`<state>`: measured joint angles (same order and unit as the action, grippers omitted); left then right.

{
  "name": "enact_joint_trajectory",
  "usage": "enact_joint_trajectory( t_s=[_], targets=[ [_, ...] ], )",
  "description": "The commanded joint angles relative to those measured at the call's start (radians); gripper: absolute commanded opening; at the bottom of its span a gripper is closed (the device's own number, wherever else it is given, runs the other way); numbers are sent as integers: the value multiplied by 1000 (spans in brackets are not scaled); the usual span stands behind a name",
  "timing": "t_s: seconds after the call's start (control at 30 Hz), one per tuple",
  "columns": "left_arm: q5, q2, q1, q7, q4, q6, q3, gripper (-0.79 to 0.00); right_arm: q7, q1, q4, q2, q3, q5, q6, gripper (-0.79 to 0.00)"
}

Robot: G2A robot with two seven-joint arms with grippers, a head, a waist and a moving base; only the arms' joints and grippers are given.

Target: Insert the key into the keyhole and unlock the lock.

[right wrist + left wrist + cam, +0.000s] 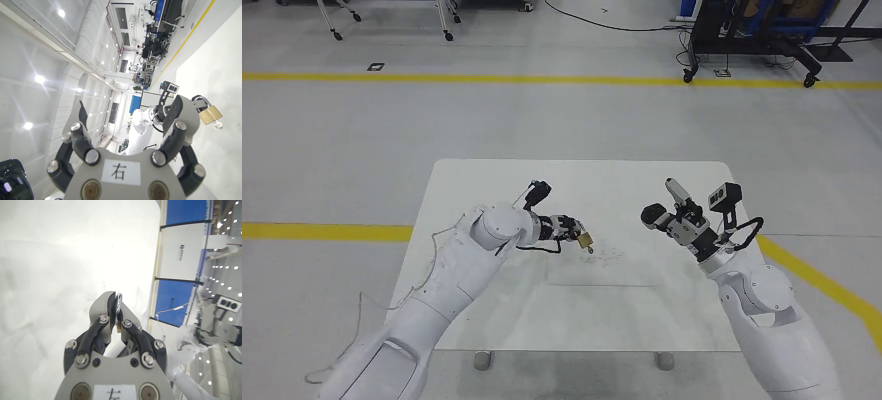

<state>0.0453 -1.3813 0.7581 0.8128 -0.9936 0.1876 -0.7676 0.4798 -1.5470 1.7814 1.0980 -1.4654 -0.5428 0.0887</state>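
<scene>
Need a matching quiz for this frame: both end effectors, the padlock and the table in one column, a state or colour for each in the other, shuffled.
Things:
1. left end effector
2. right end effector
3. padlock
4. table

States or colours:
A. white top
B. open, nothing between its fingers
C. brass body, silver shackle
D. shut on the padlock

Pairs: 1-D, 2-B, 3-C, 4-A
</scene>
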Motion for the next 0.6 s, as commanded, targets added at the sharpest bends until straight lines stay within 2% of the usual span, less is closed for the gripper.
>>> enact_joint_trajectory(
  t_s=[0.0, 0.23, 0.27, 0.37, 0.4, 0.43, 0.57],
  targets=[
    [32, -17, -23, -2, 28, 6, 46, -785, 0, -1, 1, 0, -1, 0, 0, 0],
    [124, -78, -96, 1, 137, 31, 168, -785, 0, -1, 1, 0, -1, 0, 0, 0],
    [134, -84, -107, 8, 154, 36, 178, -742, 0, -1, 1, 0, -1, 0, 0, 0],
    [169, -98, -135, 42, 186, 55, 202, -394, 0, -1, 1, 0, -1, 0, 0, 0],
    [172, -100, -142, 50, 192, 61, 203, -105, 0, -1, 1, 0, -1, 0, 0, 0],
    [174, -102, -148, 51, 192, 60, 201, 0, 0, -1, 1, 0, -1, 0, 0, 0],
    [49, -88, -141, 37, 174, 45, 102, 0, 0, -1, 1, 0, -1, 0, 0, 0]
  ],
)
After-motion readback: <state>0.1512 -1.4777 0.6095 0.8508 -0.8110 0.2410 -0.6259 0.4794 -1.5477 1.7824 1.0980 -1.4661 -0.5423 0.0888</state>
